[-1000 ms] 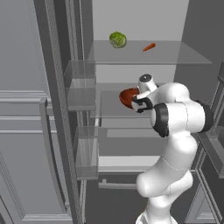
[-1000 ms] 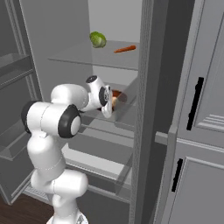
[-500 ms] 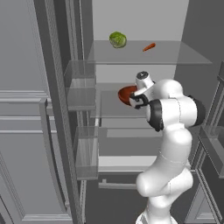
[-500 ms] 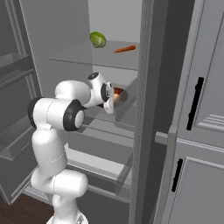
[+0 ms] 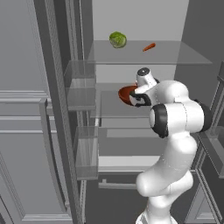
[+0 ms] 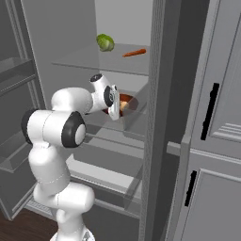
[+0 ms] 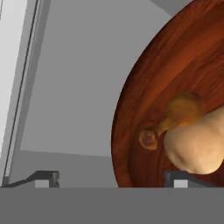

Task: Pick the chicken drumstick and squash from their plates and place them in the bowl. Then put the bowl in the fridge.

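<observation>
My hand (image 7: 111, 177) stands spread wide at the near edge of the bowl (image 7: 144, 113), one dark fingertip over the bare grey shelf, the other at the bowl's inside under the squash (image 7: 199, 144); whether either tip touches the bowl I cannot tell. The bowl is a wide, shallow dish of glossy reddish-brown with fine ringed grain, sitting on a clear glass shelf (image 5: 109, 109) in the middle of the fridge (image 5: 144, 17). Inside it, the squash is a smooth, pale tan lump just ahead of my right fingertip, and the chicken drumstick (image 7: 179, 111) lies against it, orange-brown and bulbous, its thin bone end running to a small round knob. On the glass shelf above rest a crinkled green cabbage (image 5: 117, 39) and a slim orange carrot (image 5: 149, 46), well apart from the bowl.
</observation>
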